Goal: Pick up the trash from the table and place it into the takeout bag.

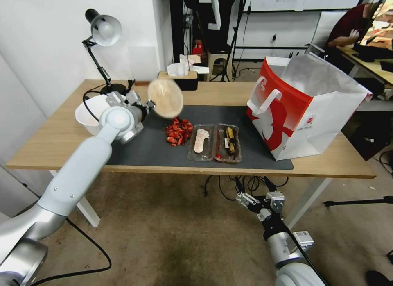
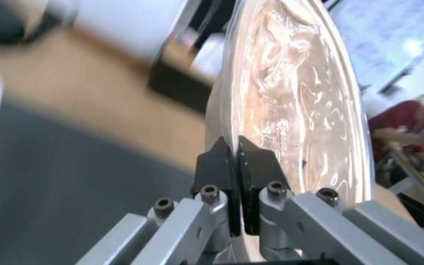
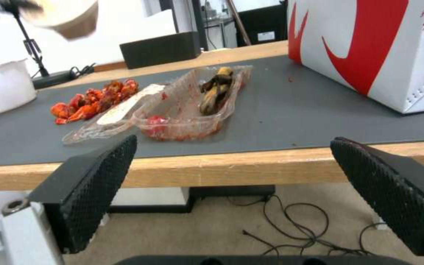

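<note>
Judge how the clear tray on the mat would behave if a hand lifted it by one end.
The tray looks thin and clear, so probably light and bendy; it may sag or twist. It is two joined halves, so one could fold. Scraps lie loose inside and would likely slide out if it tilts.

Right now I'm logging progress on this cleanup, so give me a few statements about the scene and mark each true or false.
1. The left gripper pinches the rim of a beige shallow bowl. True.
2. That bowl rests inside the takeout bag. False: it is held in the air above the dark grey mat.
3. The right gripper is open, below the table edge. True.
4. The clear plastic tray is stacked on the red food scraps. False: it lies beside them.
</note>
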Controlling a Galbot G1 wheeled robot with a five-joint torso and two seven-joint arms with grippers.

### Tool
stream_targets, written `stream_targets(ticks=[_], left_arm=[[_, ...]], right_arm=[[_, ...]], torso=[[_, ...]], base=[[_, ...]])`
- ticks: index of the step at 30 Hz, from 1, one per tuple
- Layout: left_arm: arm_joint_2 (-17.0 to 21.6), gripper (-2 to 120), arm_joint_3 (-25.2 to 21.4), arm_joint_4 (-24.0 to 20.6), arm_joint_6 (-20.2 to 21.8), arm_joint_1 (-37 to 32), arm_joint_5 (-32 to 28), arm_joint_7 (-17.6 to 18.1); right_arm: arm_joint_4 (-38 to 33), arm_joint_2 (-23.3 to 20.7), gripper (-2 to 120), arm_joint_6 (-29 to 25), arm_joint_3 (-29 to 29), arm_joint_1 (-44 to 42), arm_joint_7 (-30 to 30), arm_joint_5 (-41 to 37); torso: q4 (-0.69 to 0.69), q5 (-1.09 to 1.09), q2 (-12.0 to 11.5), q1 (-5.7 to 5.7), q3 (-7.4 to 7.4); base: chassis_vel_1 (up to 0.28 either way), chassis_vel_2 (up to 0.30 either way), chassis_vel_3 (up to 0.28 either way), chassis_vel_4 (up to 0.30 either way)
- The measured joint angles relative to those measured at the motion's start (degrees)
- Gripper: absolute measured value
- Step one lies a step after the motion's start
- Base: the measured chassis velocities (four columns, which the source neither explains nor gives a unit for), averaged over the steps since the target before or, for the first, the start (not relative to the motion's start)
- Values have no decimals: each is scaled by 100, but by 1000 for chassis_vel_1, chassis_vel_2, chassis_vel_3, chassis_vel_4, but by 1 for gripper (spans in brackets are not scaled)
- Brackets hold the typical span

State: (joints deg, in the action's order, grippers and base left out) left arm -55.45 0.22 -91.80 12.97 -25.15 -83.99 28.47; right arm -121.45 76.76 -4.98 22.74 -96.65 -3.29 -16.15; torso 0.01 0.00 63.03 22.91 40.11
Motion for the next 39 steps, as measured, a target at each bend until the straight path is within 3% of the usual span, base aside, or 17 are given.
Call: stream_targets(ticks=[2,4,6,7,10,15,17,27,31,32,35,39], left_arm=[[100,0,66,-148,-179,-15,634,-534],[126,0,95,-197,-232,-8,837,-687],[218,0,232,-385,-396,88,1607,-1193],[218,0,232,-385,-396,88,1607,-1193],[302,0,568,-702,-552,418,2446,-1743],[275,0,1028,-762,-606,958,3082,-2087],[167,0,1460,-596,-656,1514,3476,-2283],[-518,0,2693,-129,-582,2824,3551,-2549],[-1190,0,3373,181,-566,3504,3678,-2537],[-1190,0,3373,181,-566,3504,3678,-2537],[-1758,0,3706,570,-569,3937,3855,-2521],[-2194,0,3846,1006,-573,4120,3884,-2448]], right_arm=[[0,0,100,0,0,0,0,0],[0,0,100,0,0,0,0,0],[0,0,100,0,0,0,0,0],[0,0,100,0,0,0,0,0],[0,0,100,0,0,-1,0,0],[0,0,100,0,0,0,0,0],[0,0,100,0,0,-1,0,0],[0,0,100,0,0,0,0,0],[0,0,100,0,0,0,0,0],[0,0,100,0,0,0,0,0],[0,0,100,0,1,-1,0,0],[0,0,100,0,0,-1,0,0]], torso=[[0,0,0,0,0],[-1,0,0,0,-1],[-1,0,-1,1,0],[-1,0,-1,1,0],[-2,1,0,0,0],[-1,1,-1,0,0],[-1,1,-1,0,0],[-1,1,-2,2,0],[-2,3,-2,2,0],[-2,3,-2,2,0],[-2,4,-1,1,0],[-3,2,-1,2,0]], base=[[0,0,0,0],[0,0,0,0],[0,0,0,0],[0,0,0,0],[0,0,0,0],[0,0,0,0],[0,0,0,0],[0,0,0,0],[0,0,0,0],[0,0,0,0],[0,0,0,0],[0,0,0,0]])
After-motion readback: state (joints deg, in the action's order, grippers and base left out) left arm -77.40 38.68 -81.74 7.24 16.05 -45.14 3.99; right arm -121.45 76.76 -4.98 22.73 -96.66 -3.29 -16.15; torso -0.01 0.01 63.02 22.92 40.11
